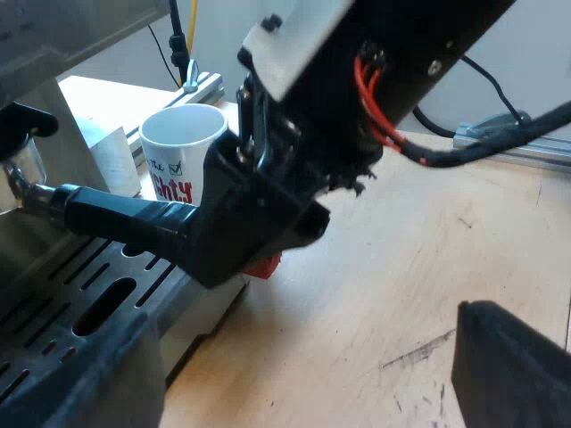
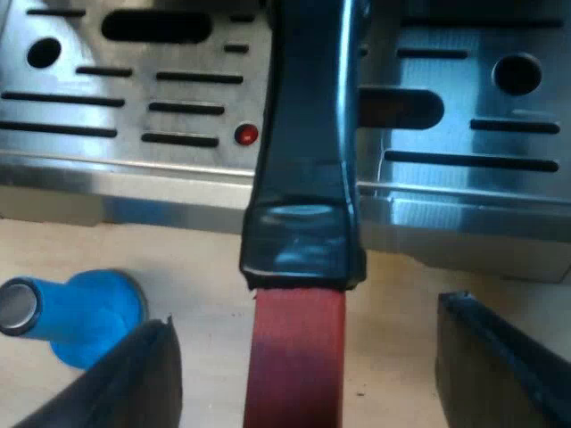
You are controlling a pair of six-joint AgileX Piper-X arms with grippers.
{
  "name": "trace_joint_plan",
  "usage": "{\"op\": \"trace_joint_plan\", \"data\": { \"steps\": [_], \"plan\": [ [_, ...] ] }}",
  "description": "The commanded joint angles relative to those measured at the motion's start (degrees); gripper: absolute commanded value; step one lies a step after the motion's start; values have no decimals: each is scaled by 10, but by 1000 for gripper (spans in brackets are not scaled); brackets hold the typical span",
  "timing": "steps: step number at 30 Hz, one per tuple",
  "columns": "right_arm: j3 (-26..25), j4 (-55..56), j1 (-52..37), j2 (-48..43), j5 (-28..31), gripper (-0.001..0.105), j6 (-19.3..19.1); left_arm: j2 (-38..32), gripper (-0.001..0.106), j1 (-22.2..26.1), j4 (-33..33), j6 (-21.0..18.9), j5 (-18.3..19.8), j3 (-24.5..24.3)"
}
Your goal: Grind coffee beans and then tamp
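Note:
The holder's dark handle (image 1: 125,218) sticks out from the espresso machine's front, above the slotted drip tray (image 1: 80,294). Its red end (image 2: 297,357) lies between the fingers of my right gripper (image 2: 303,379), which is open, with a gap on each side. From the left wrist view, my right gripper (image 1: 254,241) sits over the handle's end, with a bit of red (image 1: 264,266) below it. A blue tamper (image 2: 76,312) stands upright on the table beside the drip tray (image 2: 178,98). My left gripper (image 1: 299,379) is open over the wooden table, holding nothing.
A white mug (image 1: 183,152) with red lettering stands beside the machine, beyond the handle. A white block (image 1: 111,160) is next to it. Metal rails (image 1: 522,147) run along the far edge of the wooden table (image 1: 401,267).

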Motion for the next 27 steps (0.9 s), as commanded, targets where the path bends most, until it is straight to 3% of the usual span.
{"op": "trace_joint_plan", "data": {
  "steps": [1, 17, 27],
  "plan": [
    [-6, -21, -2, 19, -3, 62, -2, -3, 68, -3, -5, -5, 0, -1],
    [-4, -72, -7, 64, 3, 62, -2, -3, 68, -3, -5, -5, 2, -1],
    [25, -104, -9, 66, 14, 62, -2, -3, 68, -3, -5, -5, 2, -1]
  ]
}}
